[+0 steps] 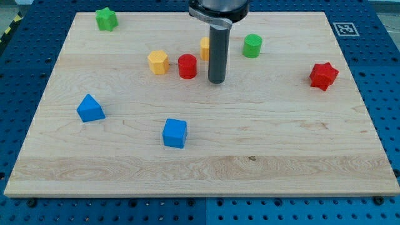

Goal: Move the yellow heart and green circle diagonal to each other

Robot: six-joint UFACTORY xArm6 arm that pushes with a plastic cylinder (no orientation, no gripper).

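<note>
Yellow heart [205,47] sits at the view's top centre, partly hidden behind my rod. Green circle [252,45] stands near it, rightward. My tip [216,80], a plain rod with no pincer, rests just right of the red cylinder [187,66].

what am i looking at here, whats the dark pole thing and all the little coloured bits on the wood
One camera looks down at a wooden board on a blue table. The dark pole is a robot arm's end effector: a plain rod that holds nothing and only pushes. My tip rests near the view's top middle. Just behind the rod sits a yellow block, mostly hidden, probably the heart. The green circle is to its right, a red cylinder and another yellow block to the left. Elsewhere: a green star, a red star, a blue triangle and a blue cube.
</note>
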